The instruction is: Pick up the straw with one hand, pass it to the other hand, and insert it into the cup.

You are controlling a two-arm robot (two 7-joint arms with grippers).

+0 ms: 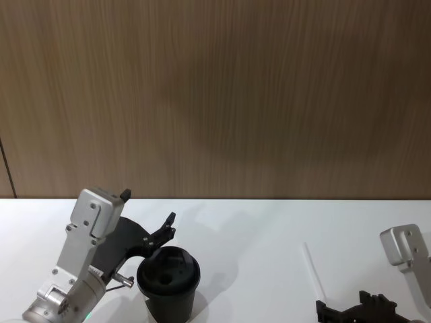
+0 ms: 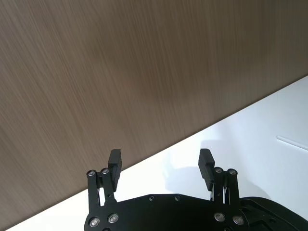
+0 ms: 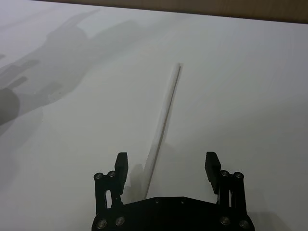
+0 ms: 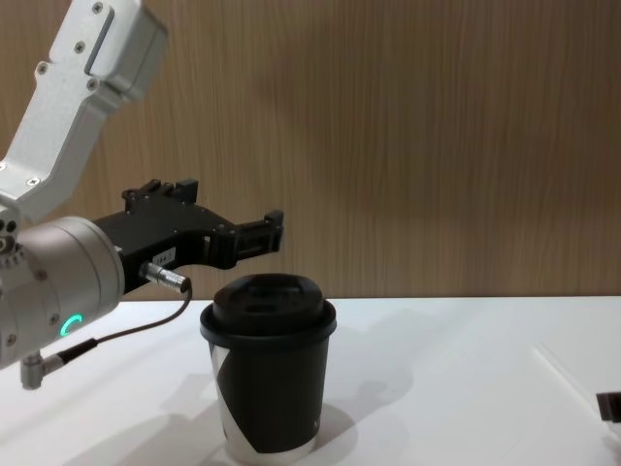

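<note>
The straw [image 3: 166, 115] lies flat on the white table [image 1: 256, 229], a thin pale tube at the right [image 1: 314, 270]. My right gripper [image 3: 166, 167] hovers open over the straw's near end, one finger on each side of it, not touching. The cup [image 1: 168, 282], black with a domed lid and a white patch [image 4: 233, 403], stands upright at the front left. My left gripper [image 2: 160, 162] is open and holds nothing. It is raised just behind and above the cup's lid [image 4: 270, 299], pointing towards the wood wall.
A wood-panelled wall [image 1: 215, 94] closes off the back of the table. Bare white tabletop stretches between the cup and the straw. The left arm's grey housing [image 4: 58, 282] and a cable [image 4: 126, 330] sit close to the cup's left side.
</note>
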